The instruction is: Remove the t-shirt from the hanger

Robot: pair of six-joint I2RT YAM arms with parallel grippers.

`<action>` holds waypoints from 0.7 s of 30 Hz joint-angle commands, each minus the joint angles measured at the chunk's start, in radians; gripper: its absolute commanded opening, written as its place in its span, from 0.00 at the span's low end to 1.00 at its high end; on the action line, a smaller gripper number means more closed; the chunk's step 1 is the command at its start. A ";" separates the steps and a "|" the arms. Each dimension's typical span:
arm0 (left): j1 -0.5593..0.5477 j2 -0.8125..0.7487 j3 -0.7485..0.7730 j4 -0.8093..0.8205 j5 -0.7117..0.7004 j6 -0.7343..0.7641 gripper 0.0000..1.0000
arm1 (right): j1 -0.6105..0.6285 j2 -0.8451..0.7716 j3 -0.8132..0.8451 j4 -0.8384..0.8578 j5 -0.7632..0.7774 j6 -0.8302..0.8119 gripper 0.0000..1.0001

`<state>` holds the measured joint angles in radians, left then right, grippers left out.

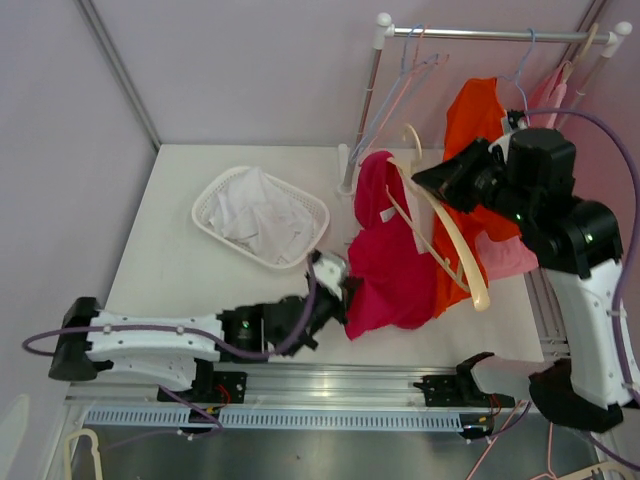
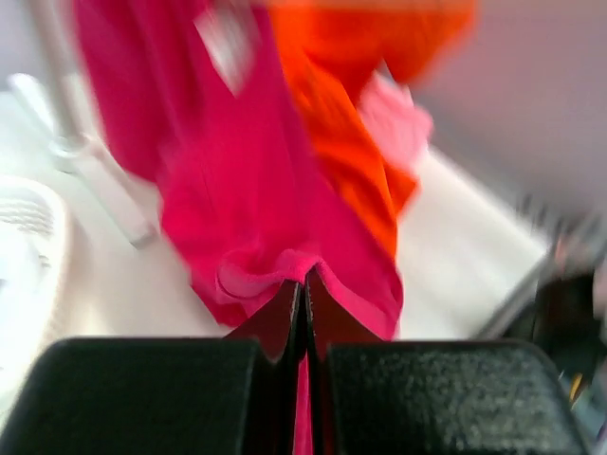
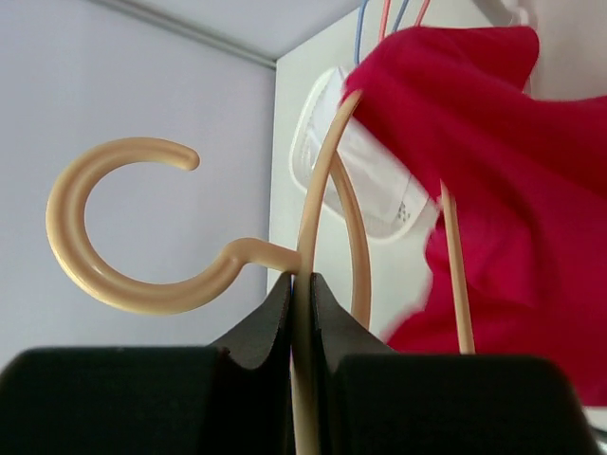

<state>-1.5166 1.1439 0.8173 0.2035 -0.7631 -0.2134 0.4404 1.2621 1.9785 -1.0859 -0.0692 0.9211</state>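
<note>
You have a white basket [image 1: 207, 196] holding white cloth [image 1: 258, 215] far left, and an orange garment [image 1: 478, 110] on the far-right rack [image 1: 470, 34].

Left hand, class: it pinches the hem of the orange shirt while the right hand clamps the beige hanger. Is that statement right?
Not quite. The left hand pinches the hem of the magenta t-shirt, not the orange shirt, which lies behind it; the left wrist view shows this. The rest stands: the right hand clamps the beige hanger.
</note>
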 commanded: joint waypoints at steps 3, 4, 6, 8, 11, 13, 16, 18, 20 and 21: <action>0.153 -0.105 0.261 -0.377 0.082 -0.155 0.01 | 0.041 -0.251 -0.150 0.121 -0.058 -0.207 0.00; 0.173 -0.110 0.287 -0.442 0.097 -0.150 0.01 | 0.041 -0.303 -0.193 0.124 -0.028 -0.234 0.00; 0.197 -0.119 0.399 -0.516 0.125 -0.144 0.01 | 0.041 -0.343 -0.227 0.151 0.139 -0.286 0.00; 0.245 -0.130 0.494 -0.587 0.195 -0.126 0.01 | 0.041 -0.380 -0.285 0.191 0.263 -0.366 0.00; 0.312 -0.148 0.624 -0.634 0.277 -0.074 0.01 | 0.041 -0.365 -0.305 0.253 0.356 -0.435 0.00; 0.382 -0.127 0.736 -0.671 0.321 -0.051 0.01 | 0.041 -0.333 -0.282 0.248 0.437 -0.447 0.00; 0.459 -0.052 0.946 -0.727 0.373 0.009 0.01 | 0.040 -0.276 -0.260 0.294 0.480 -0.465 0.00; 0.487 -0.012 1.047 -0.695 0.363 0.057 0.01 | 0.037 -0.244 -0.264 0.360 0.500 -0.482 0.00; 0.518 0.037 1.127 -0.635 0.363 0.100 0.01 | 0.035 -0.218 -0.259 0.398 0.552 -0.493 0.00; 0.530 0.056 1.152 -0.587 0.369 0.136 0.01 | 0.034 -0.193 -0.257 0.437 0.569 -0.498 0.00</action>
<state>-1.0187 1.1496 1.8828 -0.4751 -0.4416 -0.1940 0.4793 1.0405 1.7035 -0.8082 0.3901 0.4755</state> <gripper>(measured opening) 0.006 0.098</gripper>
